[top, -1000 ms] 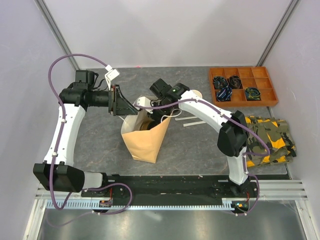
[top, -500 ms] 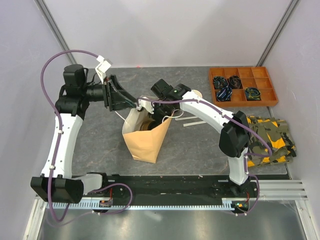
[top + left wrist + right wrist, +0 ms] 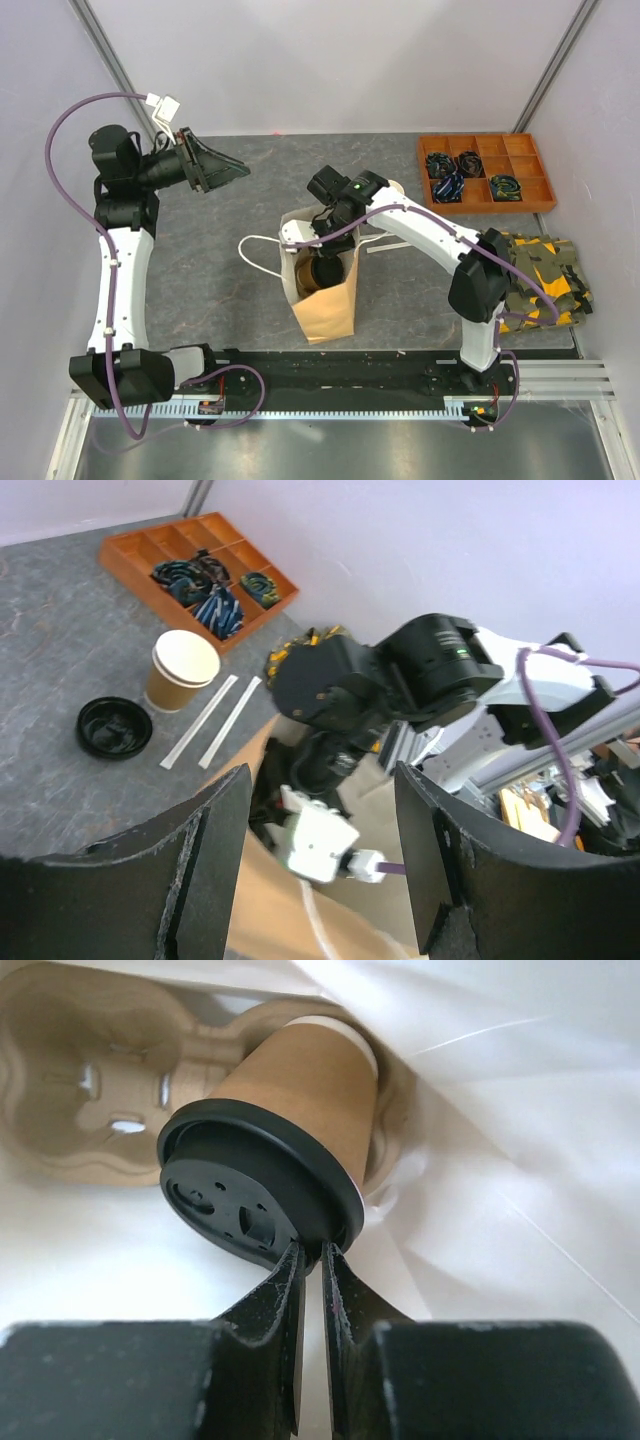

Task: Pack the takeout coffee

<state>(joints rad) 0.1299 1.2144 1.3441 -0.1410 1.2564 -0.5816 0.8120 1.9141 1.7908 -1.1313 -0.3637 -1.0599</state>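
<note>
Inside, tan kraft cup (image 3: 300,1090), black lid (image 3: 235,1205), tilted

Bright, even light; soft shadows; near foreground slightly blurred.

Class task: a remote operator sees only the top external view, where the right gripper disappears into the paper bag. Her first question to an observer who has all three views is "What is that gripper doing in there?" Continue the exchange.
Observer: The right wrist view shows the right gripper pinched shut on the rim of the fitted lid of a kraft cup.
Operator: Is that cup standing in anything?
Observer: Its base is in one pocket of the pulp carrier; the pocket beside it is empty.
Operator: Any cups outside the paper bag?
Observer: The left wrist view shows an open cup upright on the table, with a loose lid beside it, not touching.
</note>
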